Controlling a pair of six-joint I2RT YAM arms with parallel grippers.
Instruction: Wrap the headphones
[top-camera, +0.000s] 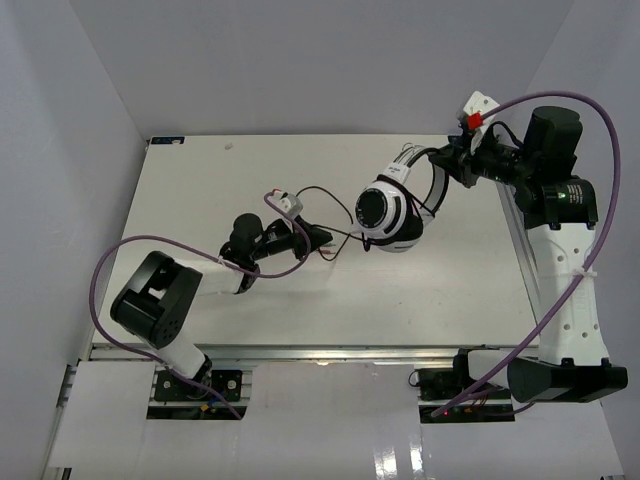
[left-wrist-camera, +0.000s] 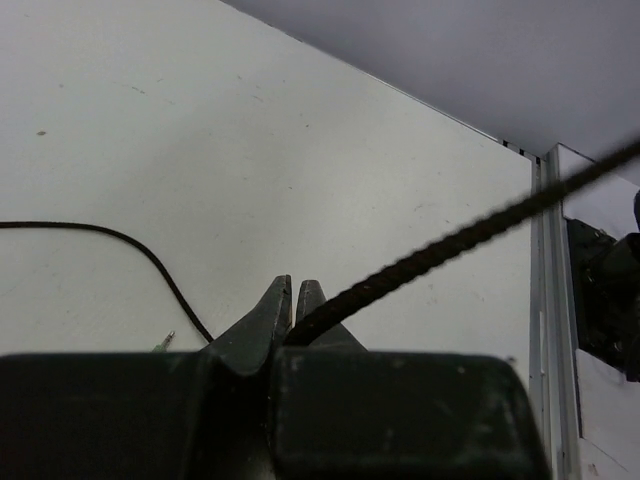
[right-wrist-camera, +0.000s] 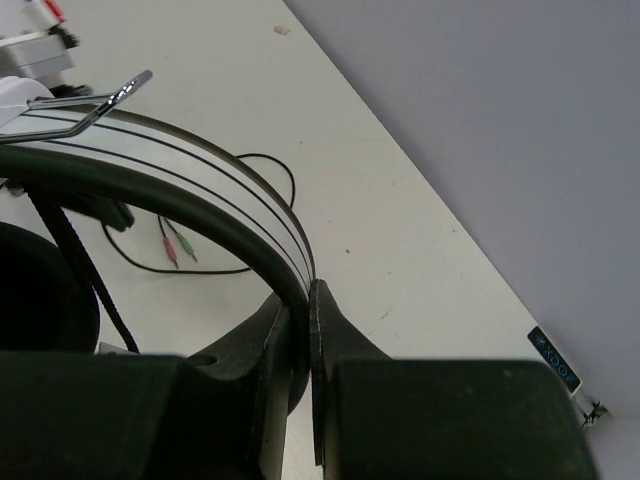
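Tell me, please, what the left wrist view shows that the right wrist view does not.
Only the left wrist view: the left gripper, its jaws shut on the black cord, which runs taut up to the right. Only the right wrist view: the right gripper, its jaws shut on the white headband, with a black ear pad at the left. Both: the white table with slack cord lying on it.
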